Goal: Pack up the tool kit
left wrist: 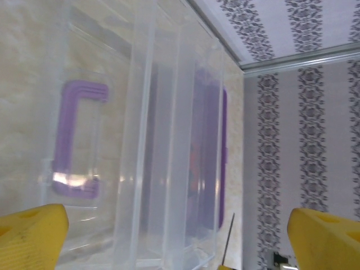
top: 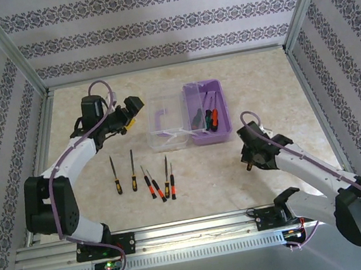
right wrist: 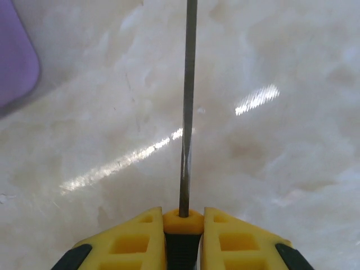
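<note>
The right gripper (right wrist: 183, 224) is clamped on a screwdriver (right wrist: 187, 112) by its yellow-and-black handle. The shaft pokes straight out ahead of the fingers, over bare table (right wrist: 281, 169). The purple box (top: 192, 116) sits off to its forward left, with a few screwdrivers inside. The left gripper (left wrist: 177, 236) gapes wide, the clear lid (left wrist: 169, 140) right in front of it. Six loose screwdrivers (top: 132, 174) lie in a row behind it.

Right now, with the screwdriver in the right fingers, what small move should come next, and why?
Probably carry the right fingers toward the purple box: they clamp a screwdriver by its handle, and bare table, not the box, lies under its shaft.
</note>
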